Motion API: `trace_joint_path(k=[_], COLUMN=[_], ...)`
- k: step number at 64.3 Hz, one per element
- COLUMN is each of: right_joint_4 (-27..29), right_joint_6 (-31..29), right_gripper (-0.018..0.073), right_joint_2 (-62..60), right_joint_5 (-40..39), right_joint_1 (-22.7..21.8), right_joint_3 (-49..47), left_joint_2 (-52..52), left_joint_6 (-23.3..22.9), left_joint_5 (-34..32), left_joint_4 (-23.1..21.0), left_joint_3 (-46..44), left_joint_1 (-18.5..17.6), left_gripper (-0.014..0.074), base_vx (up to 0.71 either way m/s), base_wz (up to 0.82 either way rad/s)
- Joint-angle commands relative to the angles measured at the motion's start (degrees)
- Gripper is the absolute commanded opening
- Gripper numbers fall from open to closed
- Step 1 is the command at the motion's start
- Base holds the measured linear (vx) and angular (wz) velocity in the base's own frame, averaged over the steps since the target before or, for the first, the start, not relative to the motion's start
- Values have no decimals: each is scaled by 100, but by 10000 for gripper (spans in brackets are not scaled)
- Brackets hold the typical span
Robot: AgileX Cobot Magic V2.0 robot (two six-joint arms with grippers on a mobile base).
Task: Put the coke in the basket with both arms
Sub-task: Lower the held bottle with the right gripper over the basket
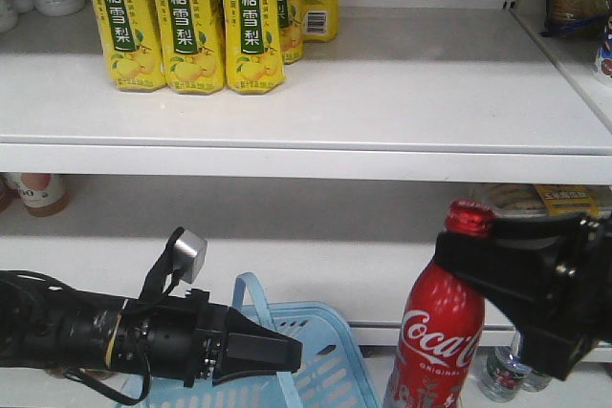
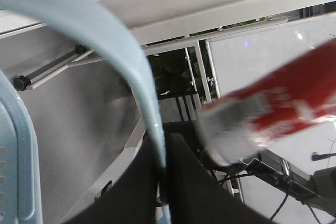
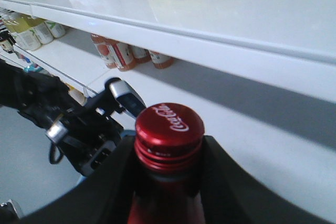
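Coke (image 1: 440, 332): upright, long axis vertical, just right of the basket (image 1: 330, 370).
Right jaws: clamped on its neck.
Left jaws: clamped on the basket's handle (image 1: 247, 295).
Your move: leftward, then down.

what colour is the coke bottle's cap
The cap is red with white Coca-Cola script; right wrist view shows it best.

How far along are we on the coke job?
Done: left claw grips the basket by its handle; right claw grips the coke at its neck. In hand: the coke is held just right of the basket, not in it. Left: carry it over the basket, lower, release.
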Motion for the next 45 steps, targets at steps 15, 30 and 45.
trace_joint_path(k=[15,30,45], right_joint_4=[2654,3607,3607], right_joint_6=[-1889,-3083,-3412], right_gripper=[-5,-5,-5], right_joint_2=[1154,2393,3342], right_joint_5=[-713,-44,345], right_joint_1=[-11,-11,-11], right_joint_3=[823,823,810], left_joint_2=[-249,-249,-249], left_joint_6=[73,73,73], left_joint_5=[-1031,-1031,-1031], left_joint_4=[-378,-378,-378], left_joint_3=[-81,-81,-81], left_joint_1=[-28,-28,-28], left_gripper=[-6,-6,-6], base_vx=[0,0,0], base_wz=[0,0,0])
